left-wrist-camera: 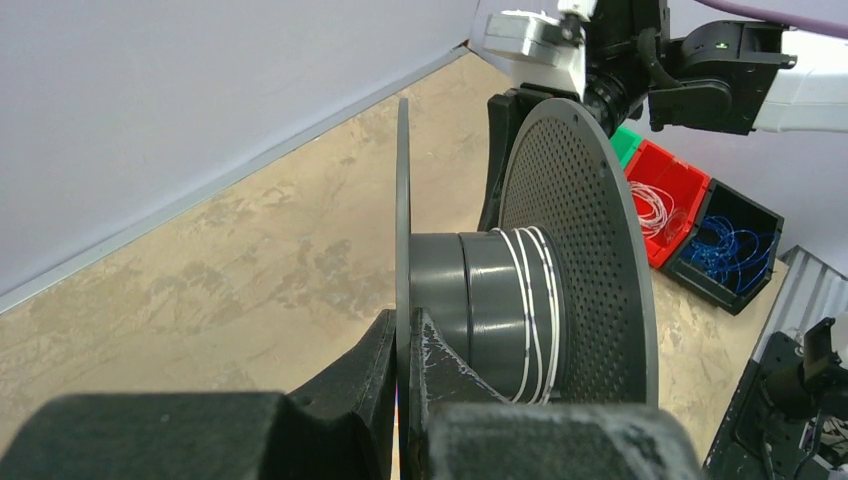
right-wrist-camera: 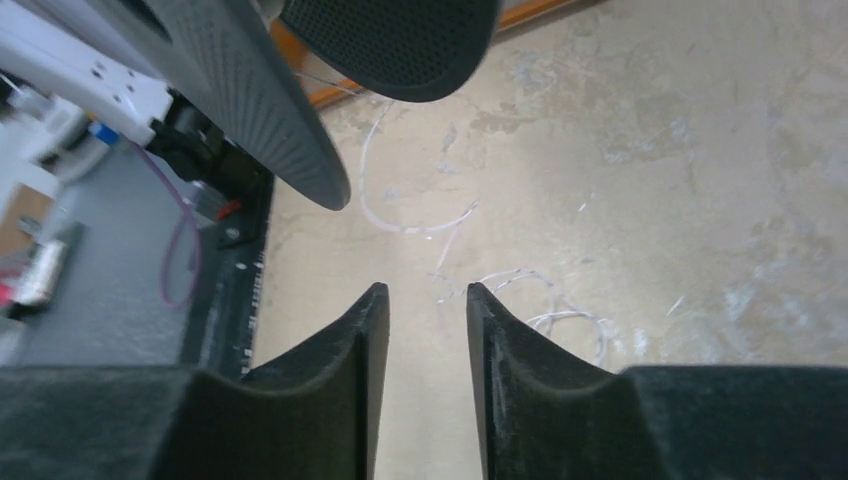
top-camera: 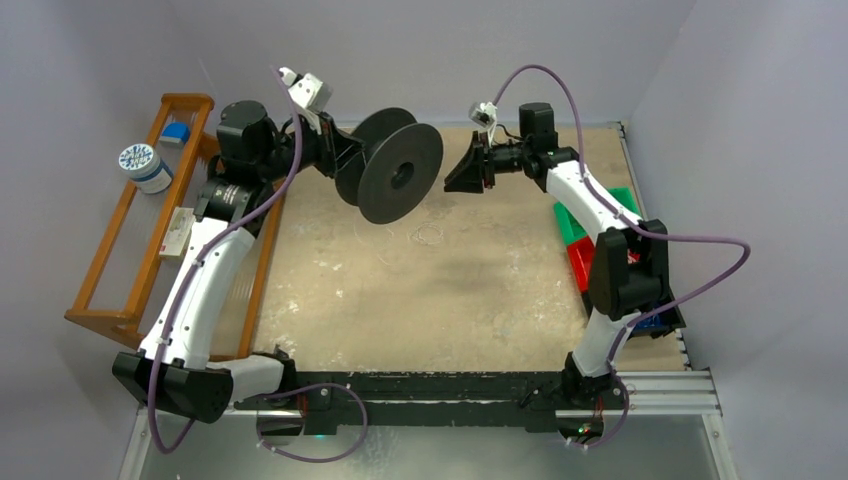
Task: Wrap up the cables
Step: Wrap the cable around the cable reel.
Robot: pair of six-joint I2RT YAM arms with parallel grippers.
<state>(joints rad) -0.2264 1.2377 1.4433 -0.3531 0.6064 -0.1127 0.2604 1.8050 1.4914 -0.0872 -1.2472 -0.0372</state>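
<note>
Left jaws clamp the spool flange (left-wrist-camera: 402,200); few cable turns (left-wrist-camera: 530,310) wound. My right jaws, parted, seemingly empty, must next close beside the spool.

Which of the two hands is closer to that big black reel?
Left. The left hand is clamped on one disc of the black reel, holding it. The right hand hangs just beyond the other disc, apart, open and empty.
</note>
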